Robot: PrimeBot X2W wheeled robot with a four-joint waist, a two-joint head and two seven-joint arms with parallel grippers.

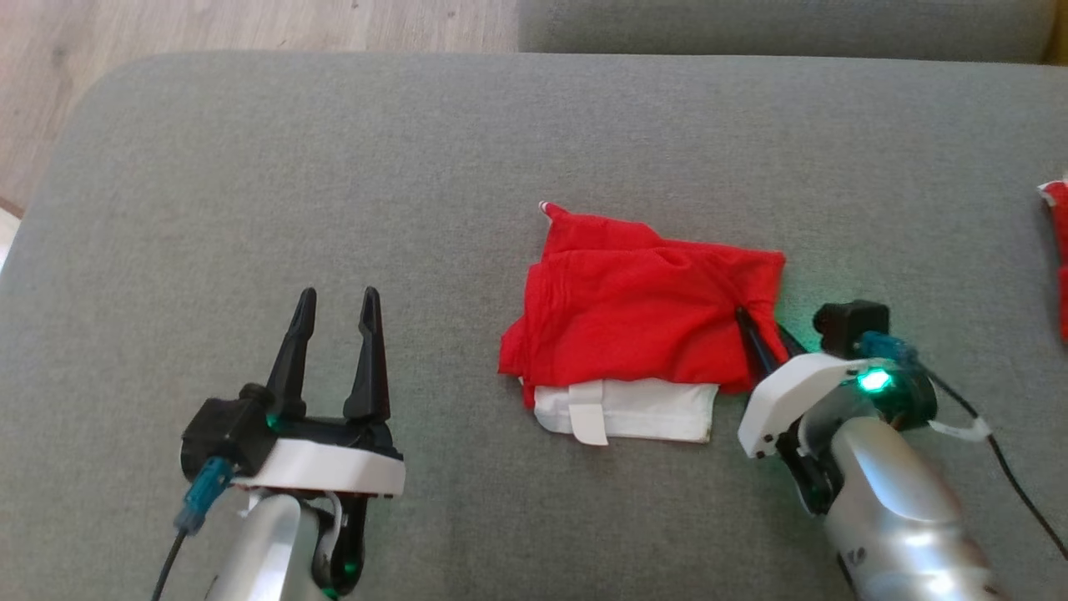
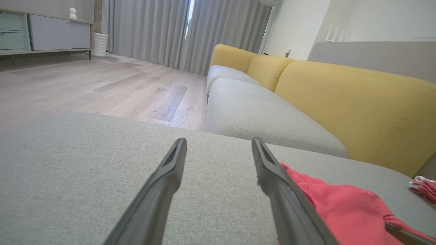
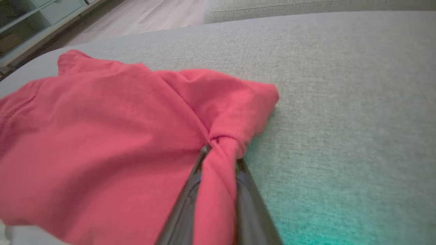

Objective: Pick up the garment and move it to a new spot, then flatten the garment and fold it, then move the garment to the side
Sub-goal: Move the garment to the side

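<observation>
Claw status, left to right: the left claw (image 1: 338, 292) stands fully open and empty over the grey woven sofa seat (image 1: 250, 167), well apart from the garment (image 1: 634, 309). This red garment lies mid-seat, folded to a rough rectangle, with a white panel and white tab at its near edge. The right claw (image 1: 761, 321) is closed on a bunched fold at its right edge. Yellow backrests (image 2: 340, 102), wood floor (image 2: 85, 85) and grey curtains (image 2: 153, 30) lie beyond.
</observation>
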